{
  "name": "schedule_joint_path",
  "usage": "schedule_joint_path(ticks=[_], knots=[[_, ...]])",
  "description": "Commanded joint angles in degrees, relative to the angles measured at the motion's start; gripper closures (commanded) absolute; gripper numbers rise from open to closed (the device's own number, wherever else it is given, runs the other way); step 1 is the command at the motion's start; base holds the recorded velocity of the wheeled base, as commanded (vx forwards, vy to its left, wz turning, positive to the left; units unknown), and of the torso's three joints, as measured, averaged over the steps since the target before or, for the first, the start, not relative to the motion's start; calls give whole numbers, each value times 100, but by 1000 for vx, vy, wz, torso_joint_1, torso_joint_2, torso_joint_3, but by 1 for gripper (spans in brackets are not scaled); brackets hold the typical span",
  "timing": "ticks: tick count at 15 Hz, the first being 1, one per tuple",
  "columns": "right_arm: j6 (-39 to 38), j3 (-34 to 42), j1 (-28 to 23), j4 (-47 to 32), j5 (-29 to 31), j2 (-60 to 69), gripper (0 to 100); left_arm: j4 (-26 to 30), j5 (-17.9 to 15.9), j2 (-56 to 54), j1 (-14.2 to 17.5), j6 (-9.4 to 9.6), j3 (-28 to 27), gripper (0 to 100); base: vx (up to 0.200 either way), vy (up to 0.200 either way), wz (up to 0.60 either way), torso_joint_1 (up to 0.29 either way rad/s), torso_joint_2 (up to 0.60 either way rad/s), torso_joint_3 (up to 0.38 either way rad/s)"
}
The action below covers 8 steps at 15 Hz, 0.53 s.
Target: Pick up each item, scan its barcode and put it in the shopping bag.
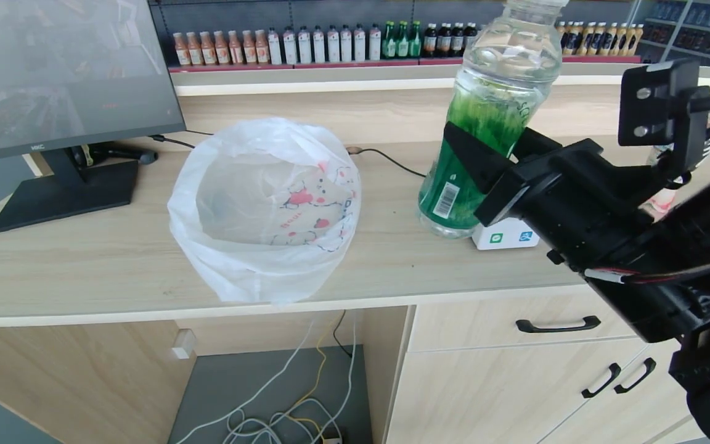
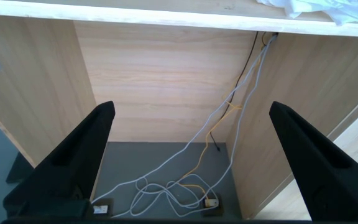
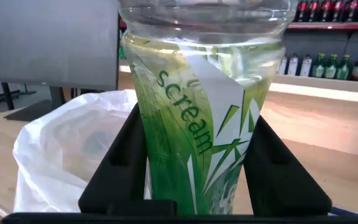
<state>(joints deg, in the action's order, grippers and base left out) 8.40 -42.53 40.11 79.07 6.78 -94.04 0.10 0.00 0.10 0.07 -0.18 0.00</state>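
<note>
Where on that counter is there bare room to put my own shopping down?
Bare wood lies between the monitor stand and the shopping bag, and along the front edge of the counter between bag and bottle. The right end is crowded: the right gripper holds the bottle beside a white box.

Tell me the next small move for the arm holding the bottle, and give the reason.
Probably twist the right hand so the barcode on the bottle faces the small white box beside it. The hand grips the bottle just next to that box, but the barcode points away from it.
</note>
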Motion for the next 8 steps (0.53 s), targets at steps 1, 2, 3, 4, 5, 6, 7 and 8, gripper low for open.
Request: schedule_joint_path(ticks=[1,2,3,4,5,6,7,8], knots=[[-374,35,-126,12,315,70,100,-1,0,-1,1,1,0,0,0,0,0,0,0,0],[-524,-53,-126,-5,737,52,100,-1,0,-1,-7,1,0,0,0,0,0,0,0,0],[-585,-106,-126,-5,983,61,100,-1,0,-1,1,1,0,0,0,0,0,0,0,0],[-682,-36,-135,56,1027,52,100,-1,0,-1,1,1,0,0,0,0,0,0,0,0],[-734,96,-135,179,1089,43,100,-1,0,-1,1,1,0,0,0,0,0,0,0,0],[-743,105,-223,205,1168,-36,100,-1,0,-1,1,-8,0,0,0,0,0,0,0,0],[-743,70,-416,249,1194,-132,100,-1,0,-1,1,-17,0,0,0,0,0,0,0,0],[-743,70,-460,285,1194,-159,100,-1,0,-1,1,-17,0,0,0,0,0,0,0,0]])
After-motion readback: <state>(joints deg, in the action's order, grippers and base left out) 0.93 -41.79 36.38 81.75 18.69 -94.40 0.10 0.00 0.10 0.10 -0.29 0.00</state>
